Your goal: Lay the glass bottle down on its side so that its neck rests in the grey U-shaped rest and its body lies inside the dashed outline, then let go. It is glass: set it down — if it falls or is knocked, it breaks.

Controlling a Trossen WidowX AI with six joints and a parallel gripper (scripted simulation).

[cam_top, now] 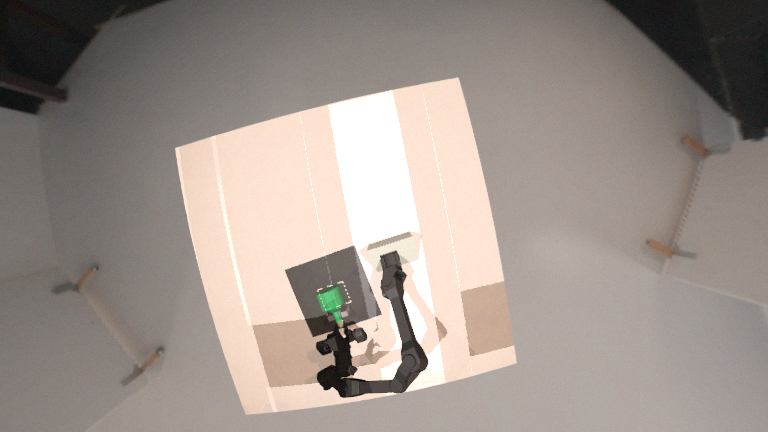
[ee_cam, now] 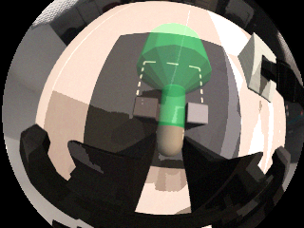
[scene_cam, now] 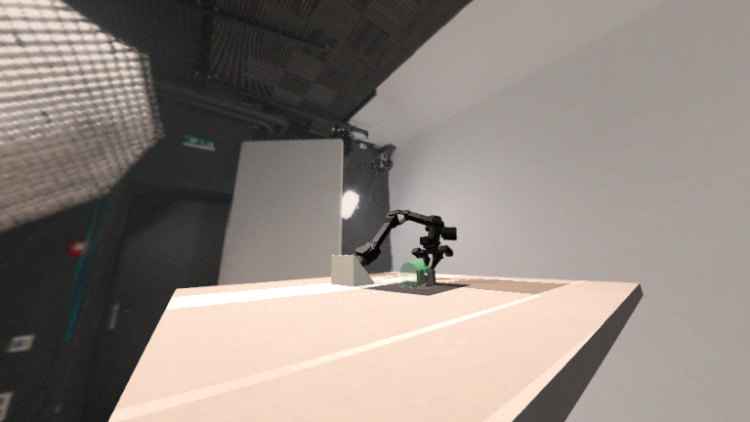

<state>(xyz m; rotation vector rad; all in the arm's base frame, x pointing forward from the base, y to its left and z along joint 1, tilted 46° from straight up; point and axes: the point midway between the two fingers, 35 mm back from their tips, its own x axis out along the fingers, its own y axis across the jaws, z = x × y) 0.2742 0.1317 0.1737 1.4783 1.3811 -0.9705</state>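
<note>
Laying-down seems in hand, the gripper (cam_top: 340, 327) (scene_cam: 431, 267) (ee_cam: 169, 139) clamped on the glass bottle (cam_top: 330, 299) (scene_cam: 410, 272) (ee_cam: 173, 52). Next, ease it squarely into the grey rest (cam_top: 344, 314) (scene_cam: 431, 277) (ee_cam: 145, 108) and dashed outline (cam_top: 348, 293) (scene_cam: 423, 286) (ee_cam: 201, 78) before release

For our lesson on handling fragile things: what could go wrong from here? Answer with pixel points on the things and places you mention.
The green glass bottle (cam_top: 330, 298) (scene_cam: 410, 273) (ee_cam: 173, 52) might roll or drop if the black hand (cam_top: 340, 327) (scene_cam: 430, 268) (ee_cam: 169, 139) opens before its neck is supported by the grey U-shaped rest (cam_top: 344, 310) (scene_cam: 431, 276) (ee_cam: 146, 107).
Its body looks offset from the pale dashed outline (cam_top: 349, 293) (ee_cam: 201, 86), so release could leave it misplaced.
</note>
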